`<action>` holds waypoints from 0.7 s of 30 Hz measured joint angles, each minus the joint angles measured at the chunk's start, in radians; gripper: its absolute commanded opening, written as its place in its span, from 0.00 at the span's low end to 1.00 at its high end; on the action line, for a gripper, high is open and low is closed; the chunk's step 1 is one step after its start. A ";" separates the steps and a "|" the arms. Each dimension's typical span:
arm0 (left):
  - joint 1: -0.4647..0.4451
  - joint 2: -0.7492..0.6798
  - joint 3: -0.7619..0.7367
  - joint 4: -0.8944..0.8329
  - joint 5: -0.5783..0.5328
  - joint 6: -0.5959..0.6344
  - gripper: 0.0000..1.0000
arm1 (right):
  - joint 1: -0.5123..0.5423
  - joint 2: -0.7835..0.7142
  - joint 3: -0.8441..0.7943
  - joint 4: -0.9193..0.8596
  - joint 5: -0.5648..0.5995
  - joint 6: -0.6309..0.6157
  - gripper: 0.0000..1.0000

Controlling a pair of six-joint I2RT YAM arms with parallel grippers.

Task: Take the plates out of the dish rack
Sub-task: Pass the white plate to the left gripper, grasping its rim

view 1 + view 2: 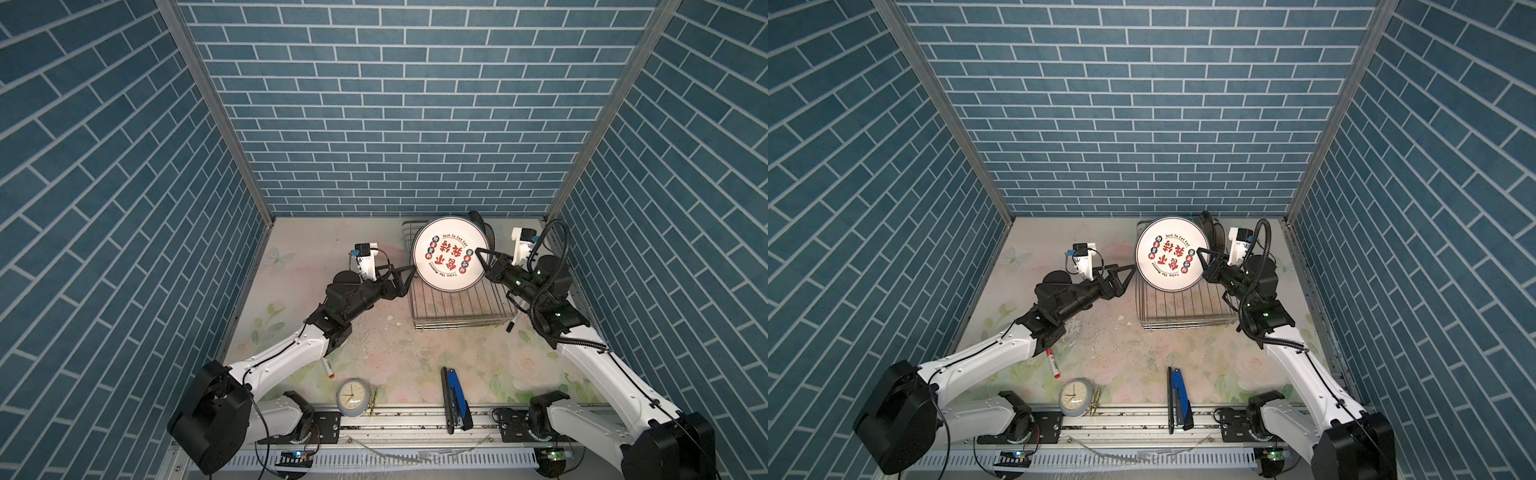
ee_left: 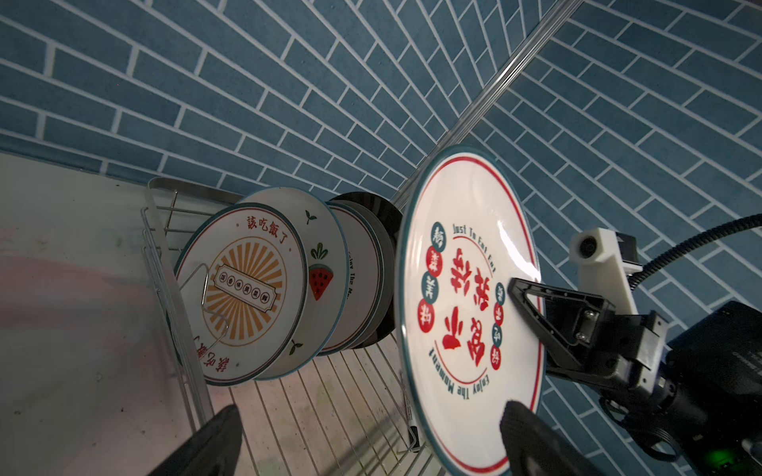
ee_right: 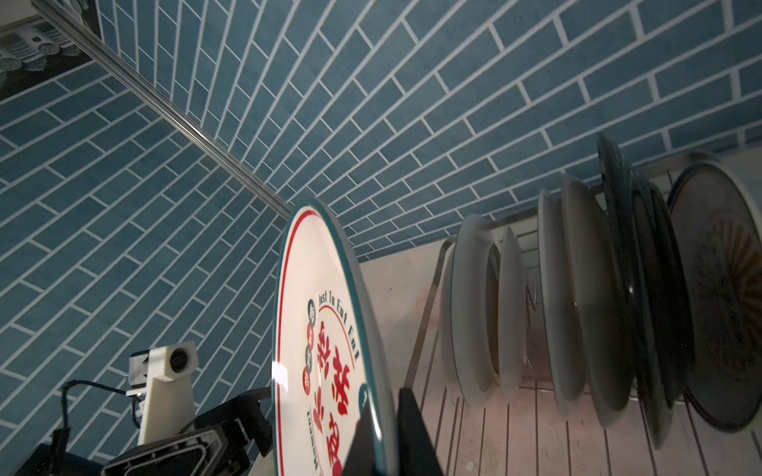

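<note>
1. Right fingers (image 1: 480,254) of mine are clenched on the rim of the printed plate (image 1: 446,257). They hold it nearly upright over the front of the dish rack (image 1: 457,309), apart from the other plates (image 2: 247,288) standing in a row at the back.
2. My left fingers (image 1: 407,274) are spread wide and empty, with the opposite rim of the printed plate between them. I cannot tell whether either one touches it.
3. I read this as a handover. I should slide the left pair further over the rim, so they bear on flat ceramic and not on the glazed lip alone.
4. I should close the left squarely and only then loosen the right. A glossy plate gripped at one edge will want to swing.
5. I should draw it away sideways, clear of the rack's wall, toward the bare table (image 1: 374,340) on my left.
</note>
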State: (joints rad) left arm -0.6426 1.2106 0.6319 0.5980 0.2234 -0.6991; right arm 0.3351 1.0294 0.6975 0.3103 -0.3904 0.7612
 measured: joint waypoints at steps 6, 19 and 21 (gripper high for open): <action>-0.053 -0.008 -0.040 0.060 -0.027 -0.022 0.77 | 0.078 0.027 -0.031 0.061 -0.005 0.013 0.00; -0.114 -0.011 -0.154 0.161 -0.154 -0.079 0.36 | 0.170 0.045 -0.109 0.168 0.023 0.014 0.00; -0.115 -0.011 -0.166 0.167 -0.164 -0.084 0.35 | 0.171 0.053 -0.111 0.187 0.022 0.013 0.00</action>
State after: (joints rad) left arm -0.7578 1.1995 0.4664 0.7647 0.0593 -0.7826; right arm 0.5056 1.0828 0.5869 0.4976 -0.3687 0.7746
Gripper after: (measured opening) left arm 0.364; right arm 0.093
